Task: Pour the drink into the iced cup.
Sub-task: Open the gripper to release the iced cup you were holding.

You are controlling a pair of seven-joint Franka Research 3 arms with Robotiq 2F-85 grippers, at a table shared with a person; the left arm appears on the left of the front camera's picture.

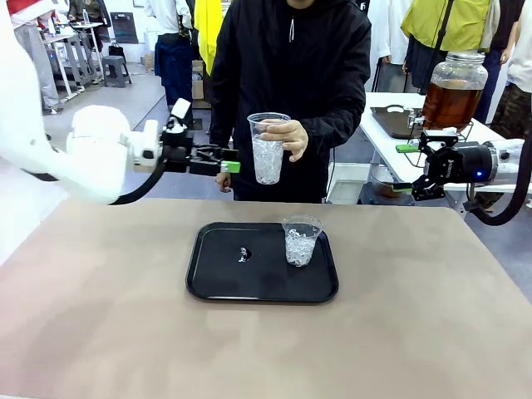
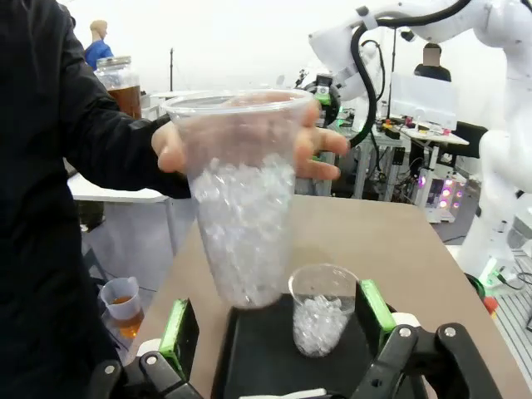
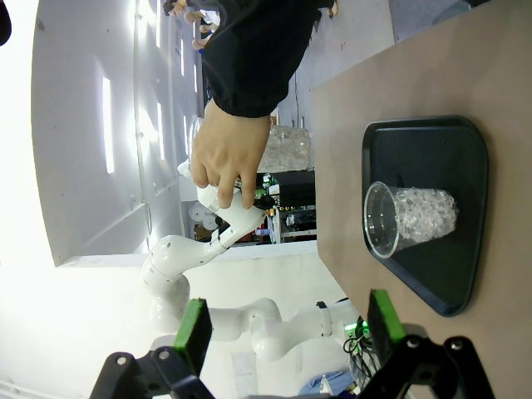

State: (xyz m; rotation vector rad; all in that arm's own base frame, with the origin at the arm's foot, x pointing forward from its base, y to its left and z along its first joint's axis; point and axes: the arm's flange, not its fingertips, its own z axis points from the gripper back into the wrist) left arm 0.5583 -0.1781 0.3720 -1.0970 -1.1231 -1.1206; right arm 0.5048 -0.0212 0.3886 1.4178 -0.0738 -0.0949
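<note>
Item: my left gripper, jaws wide, empty, at 9 o'clock just beside a clear plastic ice-filled cup held up by a person's hand.
Item: my right gripper, jaws wide, empty.
Item: amber drink in a round glass dispenser jar, at 2 o'clock from the black rectangular tray.
Item: second clear iced cup, upright on the tray.

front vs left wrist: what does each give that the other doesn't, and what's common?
Front: loose ice bits lying on the black tray.
Left wrist: a white case with pink lights low beside the table.
Both: the person's hand holding up the tall iced cup, the short iced cup standing on the tray, and the drink jar behind.
</note>
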